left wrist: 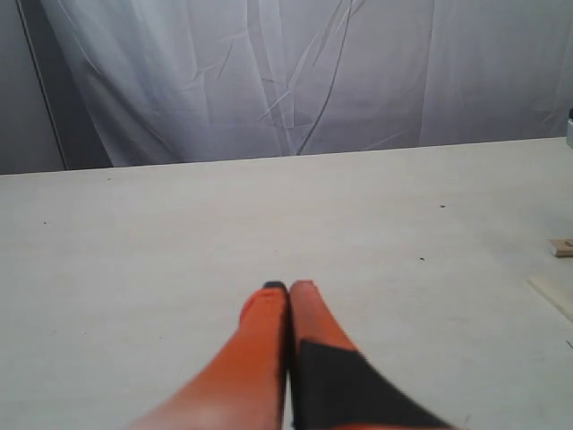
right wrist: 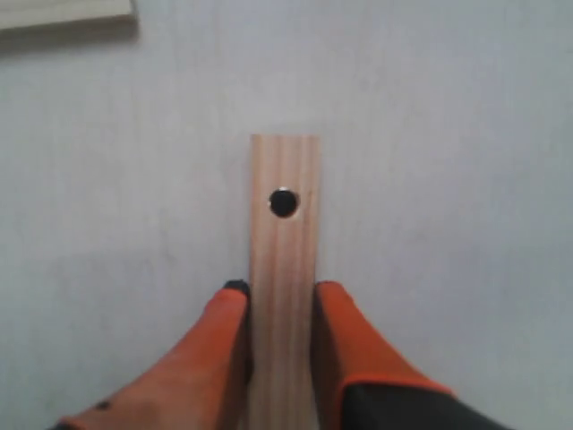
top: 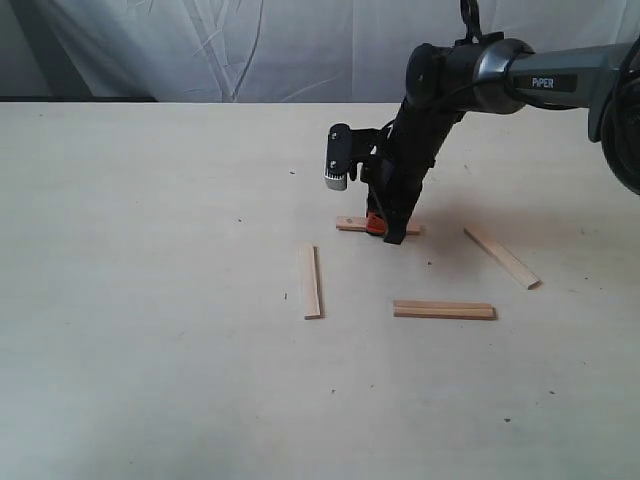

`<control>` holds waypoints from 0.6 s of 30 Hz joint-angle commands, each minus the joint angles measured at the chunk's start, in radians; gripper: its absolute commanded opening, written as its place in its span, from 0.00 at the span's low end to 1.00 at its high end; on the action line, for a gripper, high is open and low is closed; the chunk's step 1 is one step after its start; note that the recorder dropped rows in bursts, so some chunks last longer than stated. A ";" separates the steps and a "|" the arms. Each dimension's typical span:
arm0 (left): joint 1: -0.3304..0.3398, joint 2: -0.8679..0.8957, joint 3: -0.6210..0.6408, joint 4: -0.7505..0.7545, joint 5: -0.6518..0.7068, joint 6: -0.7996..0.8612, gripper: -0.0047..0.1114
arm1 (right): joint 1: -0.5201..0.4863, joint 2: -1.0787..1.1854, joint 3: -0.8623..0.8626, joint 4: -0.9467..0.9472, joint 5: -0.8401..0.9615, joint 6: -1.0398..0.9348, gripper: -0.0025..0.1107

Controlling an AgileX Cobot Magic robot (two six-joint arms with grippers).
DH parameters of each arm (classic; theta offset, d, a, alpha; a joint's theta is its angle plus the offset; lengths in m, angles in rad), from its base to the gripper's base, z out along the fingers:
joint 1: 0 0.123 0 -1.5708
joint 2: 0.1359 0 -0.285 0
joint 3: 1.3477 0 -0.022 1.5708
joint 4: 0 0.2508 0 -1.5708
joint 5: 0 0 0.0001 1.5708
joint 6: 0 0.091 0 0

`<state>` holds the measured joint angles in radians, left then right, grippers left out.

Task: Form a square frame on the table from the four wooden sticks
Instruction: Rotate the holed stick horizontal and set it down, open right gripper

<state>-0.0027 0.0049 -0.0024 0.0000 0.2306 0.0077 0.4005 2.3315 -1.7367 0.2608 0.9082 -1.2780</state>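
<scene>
Four tan wooden sticks lie apart on the pale table (top: 150, 250), forming no square. One stick (top: 312, 281) lies lengthwise at the left, another (top: 444, 310) lies crosswise in front, and a third (top: 501, 258) lies slanted at the right. The holed stick (top: 350, 223) lies at the back, flat on the table. My right gripper (top: 378, 226) points down on it. In the right wrist view its orange fingers (right wrist: 224, 313) press both edges of the holed stick (right wrist: 285, 233), so the right gripper (right wrist: 282, 291) is shut on it. My left gripper (left wrist: 288, 287) is shut and holds nothing.
A white cloth backdrop (top: 250, 50) hangs behind the table's far edge. The left wrist view shows a stick end (left wrist: 562, 247) and part of another stick (left wrist: 555, 296) at its edge. A further stick (right wrist: 63, 13) shows in the right wrist view.
</scene>
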 commanded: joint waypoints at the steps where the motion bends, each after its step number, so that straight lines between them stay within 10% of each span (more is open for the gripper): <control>1: -0.007 -0.005 0.002 -0.006 0.001 0.000 0.04 | -0.003 -0.011 -0.004 -0.008 0.000 -0.009 0.06; 6: -0.007 -0.005 0.002 -0.006 0.001 0.000 0.04 | -0.003 -0.012 -0.004 -0.008 -0.004 -0.009 0.40; 15: -0.007 -0.005 0.002 -0.006 0.001 0.000 0.04 | -0.003 -0.080 -0.004 0.048 -0.042 0.012 0.43; 18: -0.007 -0.005 0.002 -0.006 0.001 0.000 0.04 | -0.003 -0.141 -0.004 0.138 0.010 0.314 0.43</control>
<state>-0.0027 0.0049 -0.0024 0.0000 0.2306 0.0077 0.4005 2.2535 -1.7367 0.3192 0.8786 -1.1882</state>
